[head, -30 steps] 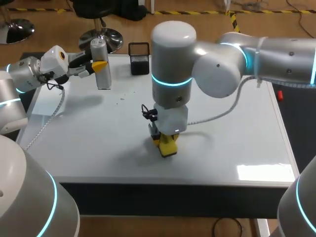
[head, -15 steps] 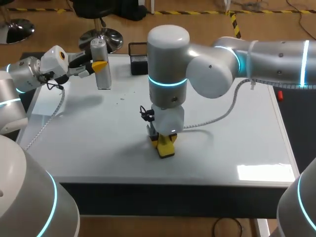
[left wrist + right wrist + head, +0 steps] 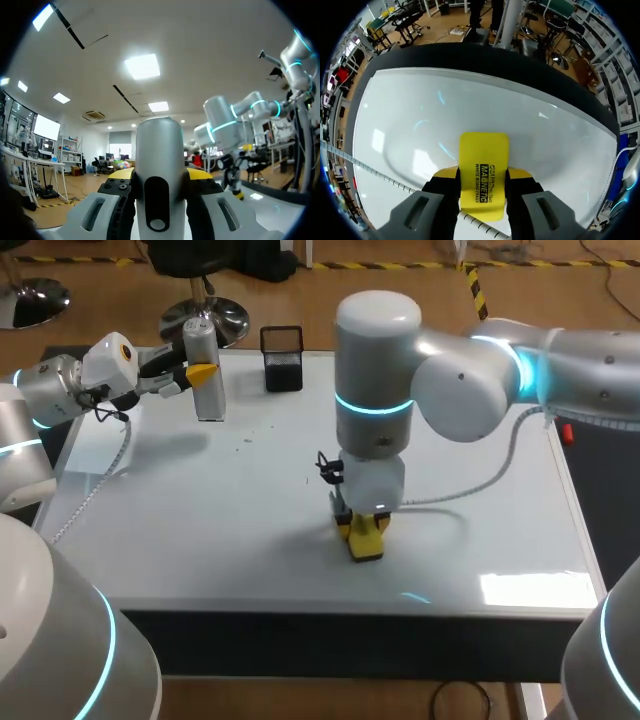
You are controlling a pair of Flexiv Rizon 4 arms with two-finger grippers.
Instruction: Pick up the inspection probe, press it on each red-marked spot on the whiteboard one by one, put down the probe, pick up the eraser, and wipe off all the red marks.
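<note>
Currently the right claw (image 3: 366, 539) pinches the eraser (image 3: 483, 167) on the whiteboard (image 3: 200, 520), the left claw (image 3: 201, 373) pinching the probe (image 3: 160, 150) at its far-left corner.

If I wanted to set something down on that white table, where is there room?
The whiteboard is bare on its right, between the right gripper and the edge, and near left, in front of the probe. Crowded: the far left, with left gripper, probe and black basket; the middle, with the eraser.
</note>
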